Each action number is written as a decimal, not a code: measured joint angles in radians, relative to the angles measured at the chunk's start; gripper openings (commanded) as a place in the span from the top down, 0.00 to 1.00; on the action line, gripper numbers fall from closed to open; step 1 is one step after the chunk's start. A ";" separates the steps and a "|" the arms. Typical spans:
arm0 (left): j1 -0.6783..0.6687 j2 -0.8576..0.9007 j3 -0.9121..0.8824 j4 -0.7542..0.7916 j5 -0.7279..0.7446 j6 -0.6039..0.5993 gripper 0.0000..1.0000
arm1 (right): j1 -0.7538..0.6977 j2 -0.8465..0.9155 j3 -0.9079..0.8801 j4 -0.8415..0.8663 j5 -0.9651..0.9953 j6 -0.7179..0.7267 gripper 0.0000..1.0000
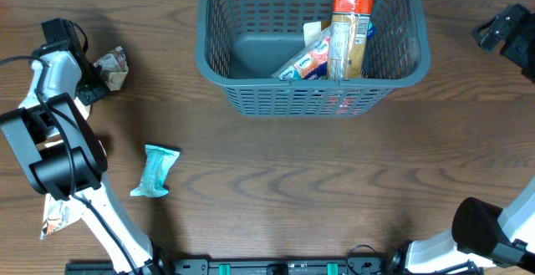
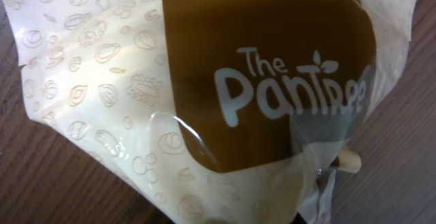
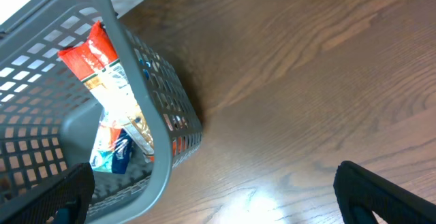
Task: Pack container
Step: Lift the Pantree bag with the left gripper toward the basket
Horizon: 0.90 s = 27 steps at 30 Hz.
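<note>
The dark grey slotted container (image 1: 203,53) stands at the back centre and holds a tall orange packet (image 1: 351,33) and a blue-and-white packet (image 1: 308,62). It also shows in the right wrist view (image 3: 129,67). My left gripper (image 1: 94,81) is at the far left, against a crumpled brown-and-cream "The Pantree" packet (image 1: 110,66). That packet (image 2: 204,94) fills the left wrist view and hides the fingers, which appear closed on it. My right gripper (image 3: 218,197) is open and empty over bare wood to the right of the container, and also shows in the overhead view (image 1: 501,33).
A teal packet (image 1: 155,171) lies on the table front left. Another light packet (image 1: 57,218) lies partly under the left arm at the front left edge. The table is dark wood.
</note>
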 measured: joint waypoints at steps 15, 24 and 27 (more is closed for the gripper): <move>-0.023 -0.003 0.002 0.002 0.047 0.217 0.94 | 0.000 0.000 0.000 0.000 0.000 0.000 0.01; -0.206 -0.172 -0.012 0.008 0.010 0.633 0.94 | 0.000 0.000 0.000 0.000 0.002 0.000 0.01; -0.267 -0.335 -0.013 0.010 -0.003 0.770 0.94 | 0.000 0.000 0.000 0.000 0.005 0.000 0.01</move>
